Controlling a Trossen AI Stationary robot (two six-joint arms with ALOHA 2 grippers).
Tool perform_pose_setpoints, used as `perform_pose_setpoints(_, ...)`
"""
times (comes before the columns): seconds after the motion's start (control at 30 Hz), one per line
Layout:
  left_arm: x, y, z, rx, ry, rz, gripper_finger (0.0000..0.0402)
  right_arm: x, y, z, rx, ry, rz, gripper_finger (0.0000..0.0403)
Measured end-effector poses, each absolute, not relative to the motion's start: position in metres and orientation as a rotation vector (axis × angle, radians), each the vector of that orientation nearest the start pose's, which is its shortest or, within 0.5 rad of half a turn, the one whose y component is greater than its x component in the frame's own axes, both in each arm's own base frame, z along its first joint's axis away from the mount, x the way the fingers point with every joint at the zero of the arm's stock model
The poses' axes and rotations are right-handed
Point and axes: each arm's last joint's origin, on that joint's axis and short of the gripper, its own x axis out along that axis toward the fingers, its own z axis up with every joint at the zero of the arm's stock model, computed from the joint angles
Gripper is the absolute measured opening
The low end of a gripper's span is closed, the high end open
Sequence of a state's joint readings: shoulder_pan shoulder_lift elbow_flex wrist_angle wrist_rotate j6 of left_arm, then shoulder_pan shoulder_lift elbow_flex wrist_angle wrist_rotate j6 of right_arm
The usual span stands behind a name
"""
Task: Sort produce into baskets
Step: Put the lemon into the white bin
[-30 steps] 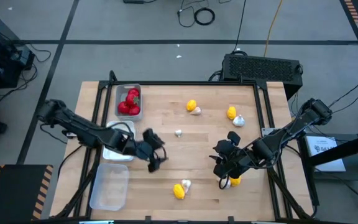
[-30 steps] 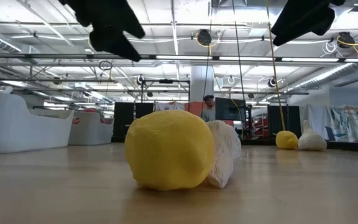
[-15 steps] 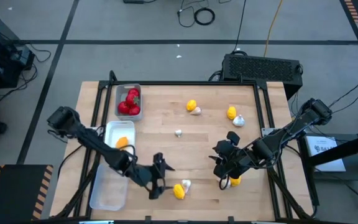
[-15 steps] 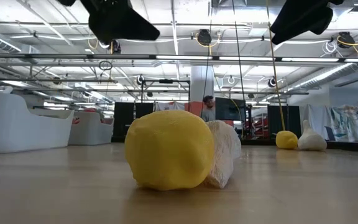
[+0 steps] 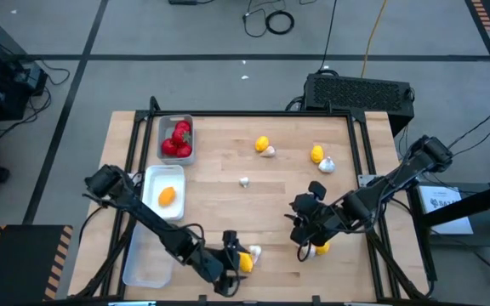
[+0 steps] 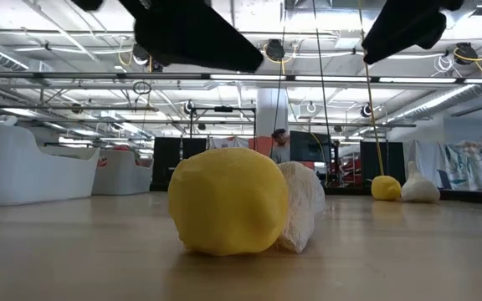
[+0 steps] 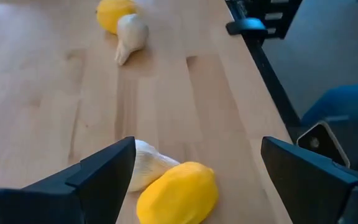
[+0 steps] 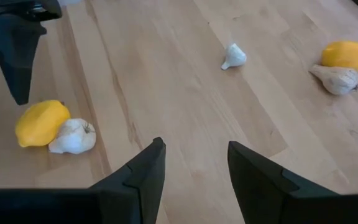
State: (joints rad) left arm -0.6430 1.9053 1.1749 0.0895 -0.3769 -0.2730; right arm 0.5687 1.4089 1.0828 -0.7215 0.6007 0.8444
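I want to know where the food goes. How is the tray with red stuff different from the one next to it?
The far tray is piled with red pieces; the middle tray holds just one yellow piece. The far tray is nearly full; the middle one is mostly bare. Both are pale, shallow rectangles along the table's left edge.

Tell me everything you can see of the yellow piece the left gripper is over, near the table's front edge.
The yellow piece is a smooth oval lemon-like toy with a matte skin, lying on its side on the wooden table. A whitish garlic bulb rests against it. The left gripper is open, its fingers spread to either side of the piece, not touching it. It is outside every tray.
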Motion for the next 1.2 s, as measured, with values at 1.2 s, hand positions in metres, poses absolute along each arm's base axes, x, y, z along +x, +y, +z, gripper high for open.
perform_pose_setpoints(1.2,0.349,-0.21,0.131,0.19,0.771,-0.334,0.0354,0.261,0.139,0.236,0.026,0.868,-0.305,0.0164)
